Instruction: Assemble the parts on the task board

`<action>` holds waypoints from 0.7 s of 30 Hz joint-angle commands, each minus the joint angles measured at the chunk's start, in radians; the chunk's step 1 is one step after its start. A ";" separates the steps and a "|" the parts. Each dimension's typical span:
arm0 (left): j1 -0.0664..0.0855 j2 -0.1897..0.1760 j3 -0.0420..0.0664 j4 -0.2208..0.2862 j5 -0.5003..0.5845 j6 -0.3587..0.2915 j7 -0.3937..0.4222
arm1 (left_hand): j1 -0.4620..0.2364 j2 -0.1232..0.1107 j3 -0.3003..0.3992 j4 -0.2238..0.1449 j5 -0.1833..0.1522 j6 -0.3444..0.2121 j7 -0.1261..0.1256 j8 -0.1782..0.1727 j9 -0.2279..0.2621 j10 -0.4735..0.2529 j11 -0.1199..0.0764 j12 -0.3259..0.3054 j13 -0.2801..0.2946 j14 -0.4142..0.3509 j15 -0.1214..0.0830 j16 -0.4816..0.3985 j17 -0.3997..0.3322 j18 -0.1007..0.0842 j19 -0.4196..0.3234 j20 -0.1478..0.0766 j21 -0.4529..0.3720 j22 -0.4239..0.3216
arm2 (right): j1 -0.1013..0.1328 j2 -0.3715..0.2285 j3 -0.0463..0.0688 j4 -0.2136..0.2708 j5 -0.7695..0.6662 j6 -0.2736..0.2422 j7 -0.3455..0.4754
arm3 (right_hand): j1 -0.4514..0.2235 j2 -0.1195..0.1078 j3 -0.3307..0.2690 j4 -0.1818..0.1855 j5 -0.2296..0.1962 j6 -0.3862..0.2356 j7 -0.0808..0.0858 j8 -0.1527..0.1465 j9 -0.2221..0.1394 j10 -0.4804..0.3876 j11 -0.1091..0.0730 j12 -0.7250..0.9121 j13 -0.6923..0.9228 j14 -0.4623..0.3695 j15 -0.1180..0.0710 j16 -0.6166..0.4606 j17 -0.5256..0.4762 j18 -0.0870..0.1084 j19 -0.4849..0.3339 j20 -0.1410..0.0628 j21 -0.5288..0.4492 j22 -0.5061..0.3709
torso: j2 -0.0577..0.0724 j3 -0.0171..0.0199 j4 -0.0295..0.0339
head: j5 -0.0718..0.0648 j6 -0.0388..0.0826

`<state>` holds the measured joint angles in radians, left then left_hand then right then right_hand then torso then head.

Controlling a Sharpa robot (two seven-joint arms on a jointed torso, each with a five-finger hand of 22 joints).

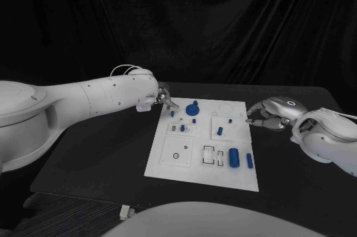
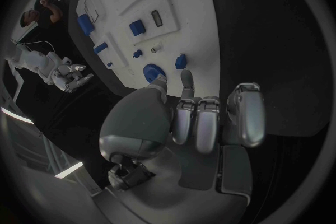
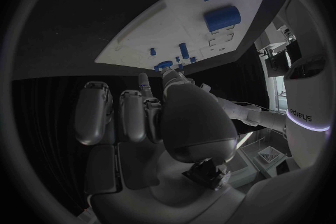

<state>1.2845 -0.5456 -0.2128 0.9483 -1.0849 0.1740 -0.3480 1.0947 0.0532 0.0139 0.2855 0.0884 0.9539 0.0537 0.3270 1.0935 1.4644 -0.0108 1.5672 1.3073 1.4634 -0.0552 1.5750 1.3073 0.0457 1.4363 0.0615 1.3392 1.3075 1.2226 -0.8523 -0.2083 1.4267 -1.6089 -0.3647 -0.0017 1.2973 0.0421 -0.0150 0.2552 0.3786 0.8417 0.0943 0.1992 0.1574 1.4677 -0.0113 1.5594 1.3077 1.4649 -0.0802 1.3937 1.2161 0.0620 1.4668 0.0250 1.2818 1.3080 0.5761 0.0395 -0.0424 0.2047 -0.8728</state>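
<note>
Board (image 1: 167,167), the white plate, lies mid-table on the black table (image 1: 89,159), its long side running away from the robot. On its far part a blue round part with an upright stem (image 1: 193,110) stands, with a few small blue pegs (image 1: 183,127) just nearer. Toward the near right corner a thick blue cylinder (image 1: 234,157) lies beside a thinner blue rod (image 1: 249,161), both along the board's length, next to white slotted insets (image 1: 214,156). A small blue peg (image 1: 221,130) stands near the middle, on a raised white square.

Left hand (image 1: 165,98) hangs at the board's far left corner, just beside the round part; in the left wrist view its fingers (image 2: 199,120) lie curled together, with one fingertip reaching toward the round part (image 2: 154,73). Whether it touches or grips anything cannot be told.

Right hand (image 1: 266,114) sits off the board's right edge, over the bare table, fingers curled inward. The right wrist view shows its fingers (image 3: 129,115) folded close, nothing seen between them, the board (image 3: 140,39) beyond.
</note>
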 commanded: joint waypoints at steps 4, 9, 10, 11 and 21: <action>-0.002 0.006 0.001 -0.006 -0.003 0.039 0.010 | 0.000 0.014 -0.006 -0.003 -0.004 -0.002 0.007 -0.010 -0.005 0.106 0.010 0.004 0.263 0.107 0.009 -0.004 0.263 0.011 -0.009 0.002 -0.005 0.188 | -0.002 0.001 0.001 0.000 -0.002 0.002 -0.010 | 0.000 0.004 0.002 0.004 0.006 0.009 -0.001 0.000 -0.002 0.083 0.003 -0.007 0.225 0.046 0.004 -0.007 -0.002 0.003 0.019 0.009 -0.005 0.176 | 0.000 0.0001 -0.0002 | 0.003 0.000; -0.003 0.009 0.001 -0.012 -0.003 0.051 -0.001 | 0.000 0.014 -0.007 -0.003 -0.003 -0.002 0.008 -0.013 -0.007 0.106 0.011 0.004 0.263 0.107 0.010 -0.004 0.263 0.011 -0.010 0.003 -0.006 0.187 | -0.002 0.002 0.001 0.000 -0.002 0.002 -0.009 | 0.000 0.004 0.002 0.003 0.007 0.009 -0.001 0.000 -0.002 0.082 0.003 -0.008 0.223 0.046 0.004 -0.007 -0.002 0.003 0.019 0.008 -0.004 0.176 | 0.001 0.0001 -0.0001 | 0.002 0.000; -0.003 0.010 0.001 -0.013 -0.003 0.052 -0.002 | -0.001 0.014 -0.007 -0.003 -0.003 -0.002 0.009 -0.014 -0.007 0.106 0.011 0.004 0.263 0.107 0.010 -0.004 0.263 0.011 -0.009 0.003 -0.006 0.188 | -0.002 0.002 0.001 0.001 -0.002 0.002 -0.009 | 0.000 0.004 0.002 0.003 0.007 0.009 -0.001 0.000 -0.002 0.082 0.003 -0.008 0.223 0.046 0.004 -0.007 -0.002 0.003 0.019 0.008 -0.004 0.176 | 0.001 0.0000 -0.0002 | 0.003 0.000; -0.003 0.011 0.001 -0.014 -0.003 0.054 -0.004 | -0.001 0.014 -0.008 -0.003 -0.003 -0.002 0.009 -0.014 -0.007 0.106 0.011 0.004 0.263 0.107 0.010 -0.004 0.263 0.011 -0.009 0.003 -0.005 0.188 | -0.003 0.002 0.001 0.002 -0.002 0.001 -0.008 | 0.000 0.004 0.002 0.003 0.007 0.009 -0.001 0.000 -0.002 0.082 0.003 -0.008 0.223 0.046 0.004 -0.007 -0.002 0.003 0.019 0.008 -0.004 0.176 | 0.000 0.0001 -0.0001 | 0.003 0.000; -0.006 0.024 0.001 -0.024 -0.003 0.067 -0.010 | -0.001 0.016 -0.008 -0.003 -0.002 -0.002 0.009 -0.016 -0.009 0.106 0.012 0.004 0.263 0.107 0.011 -0.004 0.263 0.011 -0.011 0.003 -0.007 0.187 | -0.003 0.003 0.001 0.003 -0.002 -0.001 -0.006 | 0.001 0.004 0.003 0.003 0.008 0.010 0.000 0.000 -0.002 0.082 0.003 -0.008 0.223 0.046 0.004 -0.007 -0.002 0.003 0.019 0.008 -0.004 0.176 | 0.000 0.0001 0.0001 | 0.003 0.000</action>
<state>1.2806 -0.5242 -0.2128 0.9252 -1.0872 0.2198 -0.3569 1.0946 0.0613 0.0113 0.2827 0.0884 0.9503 0.0574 0.3144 1.0853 1.4673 -0.0080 1.5672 1.3073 1.4671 -0.0516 1.5750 1.3073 0.0456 1.4331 0.0647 1.3354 1.3074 1.2224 -0.8498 -0.2083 1.4281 -1.6089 -0.3642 -0.0016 1.2973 0.0421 -0.0150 0.2552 0.3827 0.8417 0.0944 0.1992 0.1566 1.4676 -0.0113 1.5552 1.3076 1.4649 -0.0802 1.3900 1.2148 0.0621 1.4668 0.0250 1.2818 1.3077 0.5760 0.0396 -0.0425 0.2087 -0.8728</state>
